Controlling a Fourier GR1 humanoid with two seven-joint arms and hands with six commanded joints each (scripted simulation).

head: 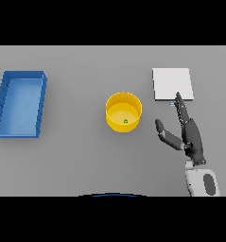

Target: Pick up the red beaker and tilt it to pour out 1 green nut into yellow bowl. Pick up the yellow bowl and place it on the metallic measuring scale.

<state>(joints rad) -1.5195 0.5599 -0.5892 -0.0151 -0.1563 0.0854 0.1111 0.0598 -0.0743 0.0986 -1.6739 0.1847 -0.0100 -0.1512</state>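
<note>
Right hand (192,137): I see it right of centre, fingers straight and close together, thumb out to the left, holding nothing; its fingertips reach the near edge of the scale.
Yellow bowl (124,112): I see it upright mid-table, just left of the hand, apart from it.
Green nut (126,121): lying inside the bowl.
Metallic measuring scale (172,83): far right, bare on top.
Blue tray (20,103): far left on the grey table (76,156).
</note>
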